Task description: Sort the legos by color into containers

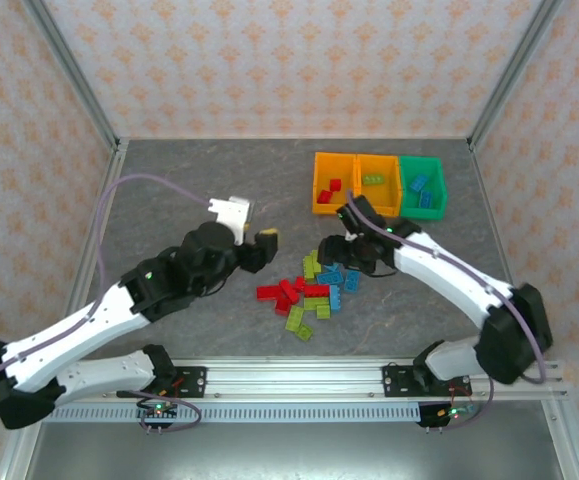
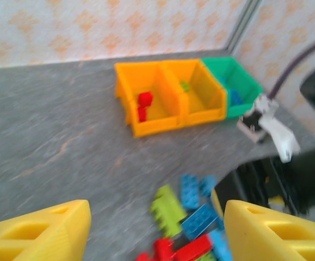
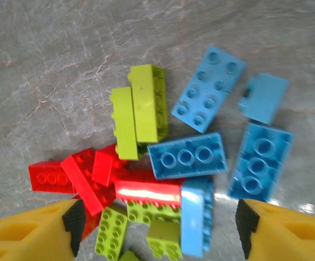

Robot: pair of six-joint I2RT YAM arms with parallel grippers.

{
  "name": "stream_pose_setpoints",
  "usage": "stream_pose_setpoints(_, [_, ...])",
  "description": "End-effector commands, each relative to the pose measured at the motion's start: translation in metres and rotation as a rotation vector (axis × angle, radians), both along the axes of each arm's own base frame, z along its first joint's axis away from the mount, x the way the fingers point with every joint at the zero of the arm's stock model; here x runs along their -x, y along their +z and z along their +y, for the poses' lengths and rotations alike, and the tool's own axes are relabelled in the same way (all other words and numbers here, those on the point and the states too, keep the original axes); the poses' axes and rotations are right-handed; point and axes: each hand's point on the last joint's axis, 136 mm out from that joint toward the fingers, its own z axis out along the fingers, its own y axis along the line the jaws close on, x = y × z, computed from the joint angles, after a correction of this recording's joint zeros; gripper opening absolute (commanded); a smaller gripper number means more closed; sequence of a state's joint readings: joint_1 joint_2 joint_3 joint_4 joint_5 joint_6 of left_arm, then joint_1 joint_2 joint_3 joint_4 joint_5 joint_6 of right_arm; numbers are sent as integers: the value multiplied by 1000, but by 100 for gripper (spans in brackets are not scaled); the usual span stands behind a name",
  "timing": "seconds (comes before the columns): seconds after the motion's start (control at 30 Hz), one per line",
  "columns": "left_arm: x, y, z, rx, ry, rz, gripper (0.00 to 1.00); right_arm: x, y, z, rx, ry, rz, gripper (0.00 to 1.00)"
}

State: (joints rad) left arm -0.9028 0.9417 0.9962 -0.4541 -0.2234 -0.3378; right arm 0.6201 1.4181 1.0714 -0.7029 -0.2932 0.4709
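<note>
Loose legos (image 1: 314, 285) in red, lime green and blue lie in a pile on the grey table, in front of the containers. My right gripper (image 1: 341, 258) hangs over the pile's far side. In the right wrist view it (image 3: 157, 234) stands open, its fingers (image 3: 32, 236) straddling a red brick (image 3: 149, 191), lime bricks and an upright blue brick (image 3: 194, 217) without touching them. My left gripper (image 1: 264, 245) is left of the pile, open (image 2: 157, 234) and holding nothing. One orange bin (image 1: 335, 183) holds red bricks, the other orange bin (image 1: 377, 180) a lime brick, and the green bin (image 1: 421, 185) blue bricks.
The three bins stand in a row at the back right, close to the metal frame post (image 1: 499, 85) and the patterned walls. The right arm's wrist (image 2: 288, 179) fills the right side of the left wrist view. Bare table (image 1: 189, 175) stretches at the back left.
</note>
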Motion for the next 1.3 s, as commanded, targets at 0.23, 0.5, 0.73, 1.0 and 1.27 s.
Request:
stream_pose_setpoints(0.23, [31, -32, 56, -265, -36, -36, 86, -31, -24, 36, 47, 26, 3, 48])
stream_pose_setpoints(0.5, [41, -48, 65, -442, -119, 7, 93, 62, -20, 5, 184, -30, -59, 50])
stream_pose_setpoints(0.73, [48, -53, 59, -424, -186, -14, 96, 132, -51, 46, 116, 58, 33, 53])
stream_pose_setpoints(1.0, [47, -62, 66, -459, -160, 10, 97, 150, -90, 72, 266, 182, 42, 77])
stream_pose_setpoints(1.27, [48, -64, 65, -462, -165, 12, 97, 136, -101, 84, 287, 193, -25, 72])
